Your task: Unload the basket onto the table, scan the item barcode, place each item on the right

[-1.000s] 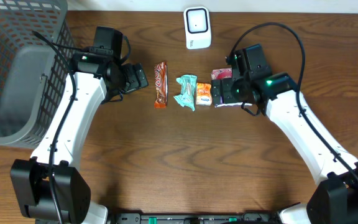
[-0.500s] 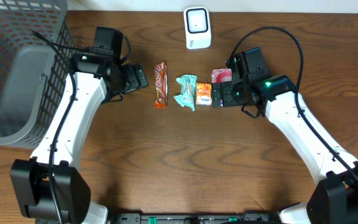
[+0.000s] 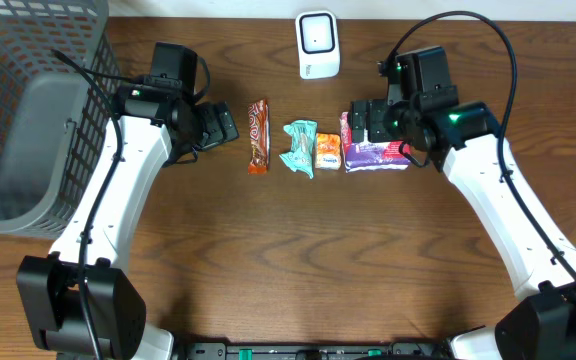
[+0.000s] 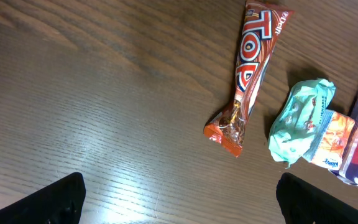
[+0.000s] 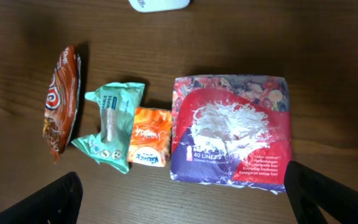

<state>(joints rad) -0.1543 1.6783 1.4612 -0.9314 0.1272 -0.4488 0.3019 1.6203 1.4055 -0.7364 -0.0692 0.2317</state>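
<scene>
Basket (image 3: pixel 8 70) behind the left gripper (image 3: pixel 220 126) is empty. Both grippers gape, empty. The purple packet (image 5: pixel 232 127) lies just below the right gripper (image 3: pixel 366 121), between its spread fingers.

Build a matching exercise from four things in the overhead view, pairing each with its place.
Things:
1. chocolate bar
2. teal packet
3. white scanner
4. grey basket

Places:
A. far left of the overhead view
B. top centre, beyond the row of items
C. leftmost in the row of items
D. between the bar and the small orange pack

Pairs: 1-C, 2-D, 3-B, 4-A
</scene>
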